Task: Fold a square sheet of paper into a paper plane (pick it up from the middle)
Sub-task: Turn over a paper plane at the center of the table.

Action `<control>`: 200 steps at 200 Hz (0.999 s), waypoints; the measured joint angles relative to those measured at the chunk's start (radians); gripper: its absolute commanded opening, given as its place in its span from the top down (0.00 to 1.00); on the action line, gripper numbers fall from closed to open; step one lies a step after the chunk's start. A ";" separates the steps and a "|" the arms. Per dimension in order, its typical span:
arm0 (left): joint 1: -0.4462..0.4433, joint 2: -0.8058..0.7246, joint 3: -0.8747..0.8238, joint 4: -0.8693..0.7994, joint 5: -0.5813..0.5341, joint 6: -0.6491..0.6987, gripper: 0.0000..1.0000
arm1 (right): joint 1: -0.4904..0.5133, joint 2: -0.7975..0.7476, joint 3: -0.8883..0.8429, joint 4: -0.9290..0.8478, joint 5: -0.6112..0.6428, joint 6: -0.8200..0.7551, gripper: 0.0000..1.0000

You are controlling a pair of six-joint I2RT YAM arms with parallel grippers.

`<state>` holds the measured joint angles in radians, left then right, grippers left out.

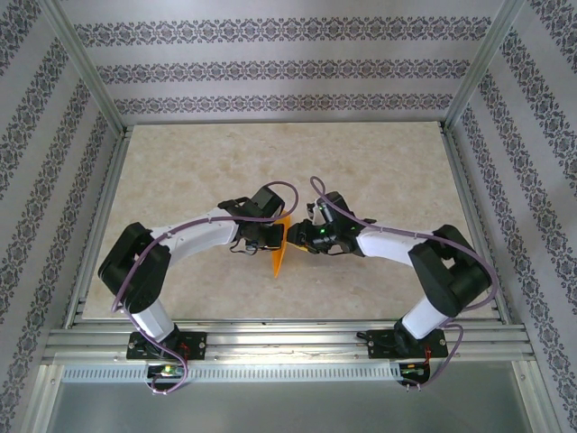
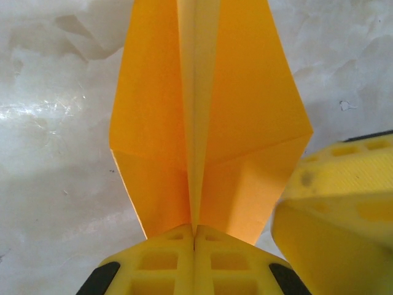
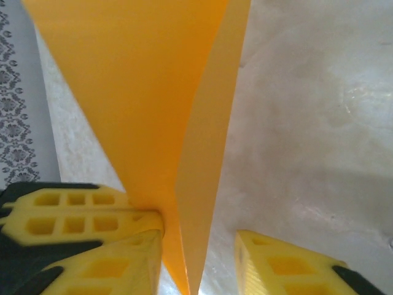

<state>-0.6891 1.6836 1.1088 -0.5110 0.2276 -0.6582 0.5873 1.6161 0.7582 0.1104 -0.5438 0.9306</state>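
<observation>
we see both arms bent inward over the pale marbled table [image 1: 180,180], with the left gripper [image 1: 263,237] and the right gripper [image 1: 302,236] meeting close together near its middle. the paper plane [image 1: 279,253] shows between them as a narrow bright orange sliver, its lower end reaching toward the near edge of the table. from above we cannot tell whether it rests on the tabletop or hangs just clear of it.

in the left wrist view the left gripper [image 2: 194,236] has its two yellow fingers [image 2: 159,264] pressed flat against each other. the centre ridge [image 2: 195,123] of the plane runs straight down into the seam between them, so this claw is clamped on the paper plane. two orange wings [image 2: 252,110] spread out to either side of the ridge and taper toward the top of that view. a blurred yellow finger [image 2: 338,215] of the right gripper stands just beside the plane's edge at the right.

in the right wrist view the right gripper [image 3: 199,230] has its jaws apart, at a middling width. the folded orange paper [image 3: 135,92] passes between them. it lies against the finger [image 3: 92,224] at the left of that view, while a strip of bare table separates it from the other finger [image 3: 288,264]. so we would call this claw part open around the plane and touching it on one side, not pinching it.
</observation>
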 measured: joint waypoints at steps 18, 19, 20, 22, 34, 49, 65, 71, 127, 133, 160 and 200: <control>-0.003 0.001 0.000 0.001 0.002 0.000 0.99 | 0.000 0.031 0.008 0.010 -0.006 0.010 0.75; -0.003 0.001 0.000 0.001 0.002 0.000 0.99 | 0.000 0.034 0.008 0.011 -0.006 0.009 0.75; -0.003 0.001 0.000 0.001 0.002 0.000 0.99 | 0.000 0.035 0.009 0.011 -0.007 0.008 0.76; -0.004 0.001 0.000 0.001 0.003 0.000 0.99 | 0.000 0.039 0.010 0.013 -0.009 0.009 0.77; -0.004 0.001 0.000 0.002 0.004 0.000 0.98 | 0.000 0.056 0.014 0.018 -0.014 0.011 0.82; -0.004 0.006 0.000 0.002 0.005 0.000 0.96 | 0.000 0.069 0.014 0.023 -0.016 0.011 0.90; -0.004 0.015 -0.002 0.002 0.007 0.000 0.96 | 0.000 0.080 0.013 0.027 -0.017 0.017 0.94; -0.004 0.019 -0.002 0.003 0.008 0.000 0.95 | 0.000 0.083 0.013 0.030 -0.019 0.017 0.96; -0.004 0.051 -0.016 0.032 0.032 -0.004 0.88 | 0.000 0.112 0.011 0.066 -0.042 0.017 1.00; -0.004 0.056 -0.018 0.034 0.034 -0.004 0.87 | 0.000 0.115 0.010 0.068 -0.042 0.017 1.00; -0.004 0.076 -0.023 0.047 0.047 -0.008 0.84 | 0.000 0.121 0.000 0.084 -0.043 0.018 1.00; -0.004 0.087 -0.041 0.072 0.064 -0.022 0.82 | -0.001 0.129 -0.012 0.112 -0.049 0.020 0.99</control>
<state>-0.6930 1.7702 1.0676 -0.4393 0.2920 -0.6800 0.5865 1.7447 0.7464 0.2226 -0.5926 0.9504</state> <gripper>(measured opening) 0.175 0.049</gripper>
